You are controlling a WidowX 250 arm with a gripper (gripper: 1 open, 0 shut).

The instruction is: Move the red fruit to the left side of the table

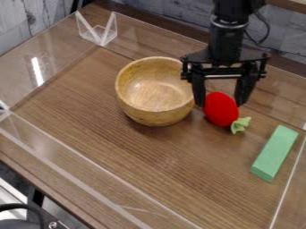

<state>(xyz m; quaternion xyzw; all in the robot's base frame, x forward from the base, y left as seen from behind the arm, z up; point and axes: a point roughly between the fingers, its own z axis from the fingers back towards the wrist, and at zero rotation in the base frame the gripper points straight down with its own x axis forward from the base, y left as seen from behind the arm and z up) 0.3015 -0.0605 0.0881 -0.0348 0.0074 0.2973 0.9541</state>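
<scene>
The red fruit [219,108], a toy strawberry with a pale green cap [242,125], lies on the brown wood-grain table [131,161] right of centre. My black gripper [223,92] hangs directly over it, open, with one finger [192,85] at the fruit's left and the other [249,87] at its right. The fingertips reach down to about the top of the fruit and do not pinch it.
A wooden bowl [156,89] stands just left of the fruit, close to my left finger. A flat light-green block [276,152] lies at the right edge. Low clear acrylic walls [96,29] border the table.
</scene>
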